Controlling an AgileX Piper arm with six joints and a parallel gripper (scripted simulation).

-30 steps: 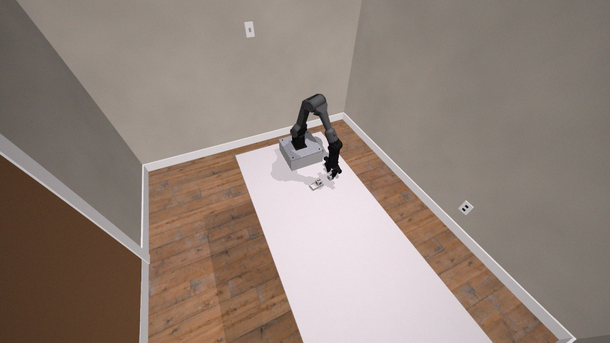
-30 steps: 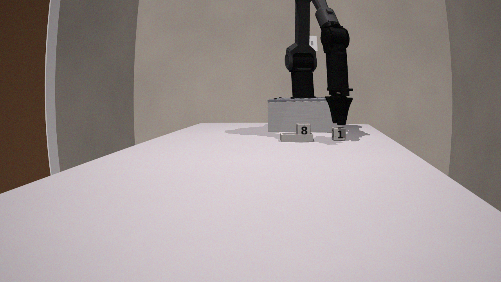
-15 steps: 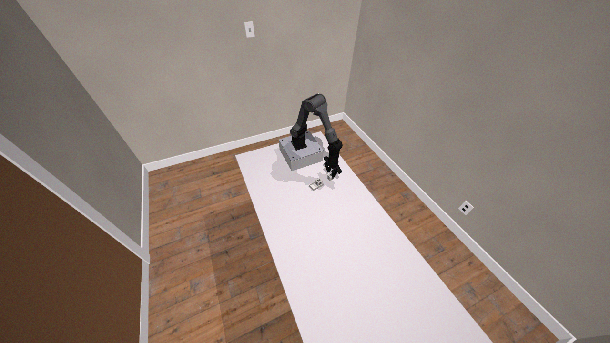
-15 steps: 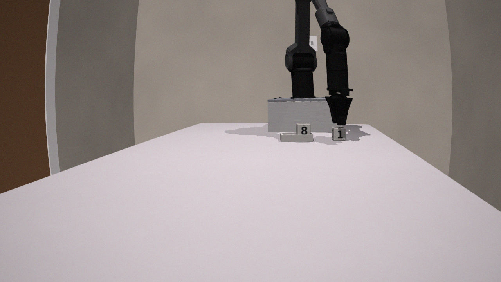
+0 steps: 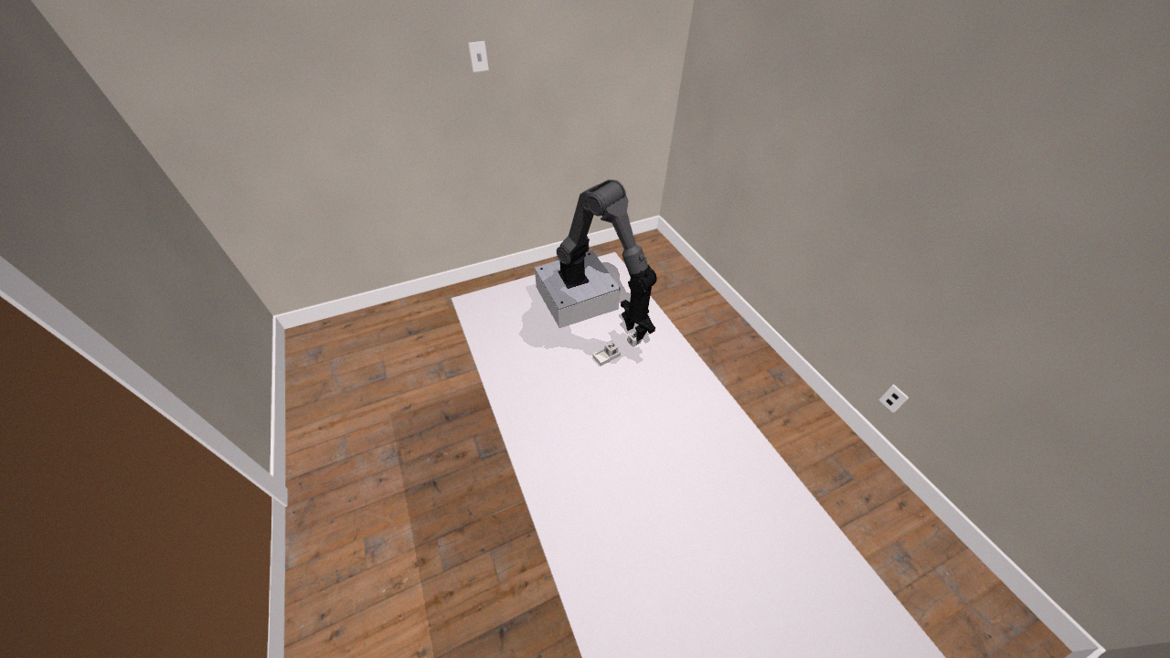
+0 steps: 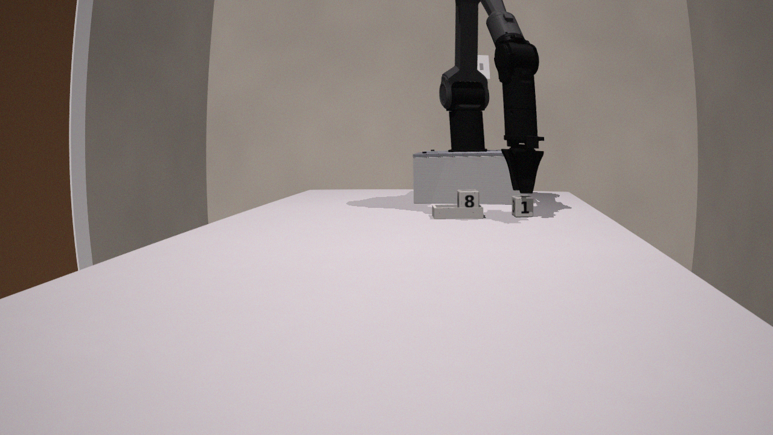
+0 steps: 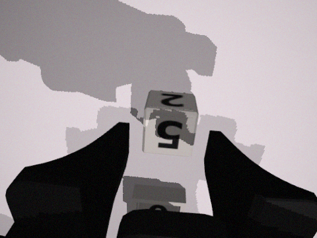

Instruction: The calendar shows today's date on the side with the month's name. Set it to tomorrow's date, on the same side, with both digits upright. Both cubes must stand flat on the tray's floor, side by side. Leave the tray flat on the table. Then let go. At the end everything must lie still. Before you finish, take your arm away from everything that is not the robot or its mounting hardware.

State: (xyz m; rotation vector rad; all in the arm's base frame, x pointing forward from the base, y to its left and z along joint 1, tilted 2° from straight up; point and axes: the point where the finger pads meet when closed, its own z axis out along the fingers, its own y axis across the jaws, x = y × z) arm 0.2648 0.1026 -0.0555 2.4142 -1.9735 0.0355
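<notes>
Hovering with the black parallel gripper (image 6: 522,189) pointing straight down, just above the small pale cube with black digits (image 6: 522,206), fingers standing partly open and gripping nothing. In the wrist view, straddling that cube (image 7: 169,129) with a gap showing on either side, so not yet pinching it.

Resting flat on the white table top (image 6: 324,297), this loose cube, just to the right of the low pale rectangular tray (image 6: 448,212) and apart from it, showing an upright 1 toward the near end of the table, with a 5 on top and a 2 on the side away from the tray. Standing in the right half of the tray, the second pale digit cube (image 6: 468,200), showing an upright 8 toward the near end; lying vacant, the left half. Sitting flat, the tray, near the grey block base (image 6: 432,178) of the arm.

Judging by this: working in the middle of the reordering, with one cube taken out and waiting for a fresh grasp. Not making out the month's name on the tray from here, so not fixing the target date with certainty.

Calling next, probably, for lowering a little around the loose cube, closing squarely on two opposite faces, then lifting and turning to bring the wanted digit upright before setting it into the vacant left slot beside the 8 cube without nudging the tray.
</notes>
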